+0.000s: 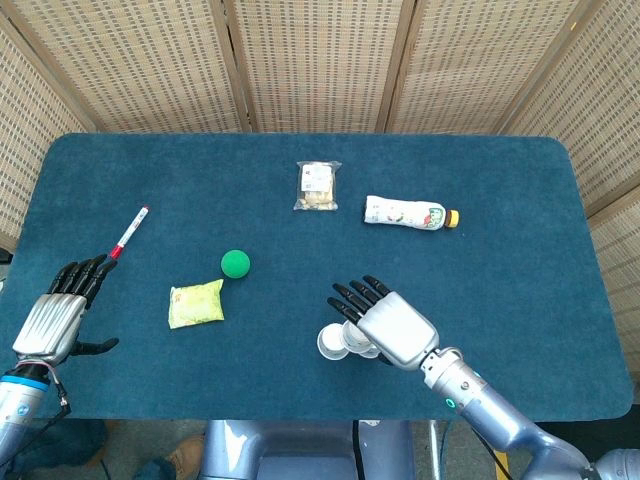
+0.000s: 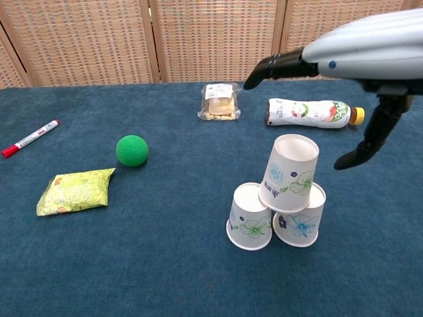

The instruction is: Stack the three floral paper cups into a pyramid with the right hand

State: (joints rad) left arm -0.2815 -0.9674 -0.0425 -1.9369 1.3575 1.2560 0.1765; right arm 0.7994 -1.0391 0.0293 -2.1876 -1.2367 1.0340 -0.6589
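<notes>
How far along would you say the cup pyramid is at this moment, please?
It looks essentially built: two floral cups stand side by side, left base cup and right base cup, with the top cup resting across both, slightly tilted. The right hand is open above the stack, touching nothing. Nothing is in hand. What may remain is checking that the tilted top cup stays put. The left hand lies open, away from the cups.
</notes>
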